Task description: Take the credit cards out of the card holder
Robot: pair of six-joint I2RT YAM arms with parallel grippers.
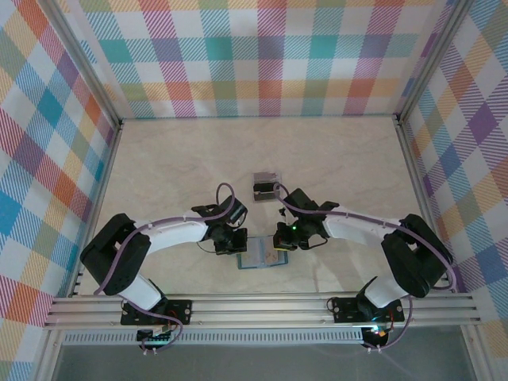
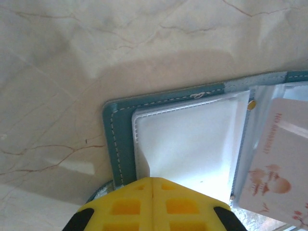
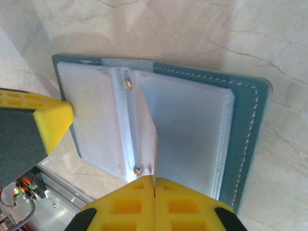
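Jaws on both arms meet over the near half of the pale marbled counter (image 1: 333,159) in the top external view, the left gripper (image 1: 232,242) and right gripper (image 1: 284,238) facing each other. From up here I cannot tell how far either is open. Between them, a little nearer the arm bases, the teal-blue stitched folding card holder (image 1: 252,262) lies spread open and flat. Its long axis runs left to right and its spine points away from the bases. Farther out on the counter, well apart from the holder, lie the small dark rectangular credit cards (image 1: 264,189) with a pale grey strip at their far edge.

On the left wrist camera the left gripper (image 2: 153,192) has its yellow jaws pressed together, with the corner of a clear plastic sleeve (image 2: 187,139) running into the seam. The card holder (image 2: 118,139) shows a rounded teal corner. A pale card printed with pink figures (image 2: 274,163) is held up over the neighbouring sleeve by the right gripper.

On the right wrist camera the right gripper (image 3: 155,190) is likewise closed, nipping a thin pale card (image 3: 149,139) that stands on edge by the brass-riveted spine. The card holder (image 3: 250,134) lies open beneath, and a yellow finger (image 3: 53,122) of the left gripper is at its far side.
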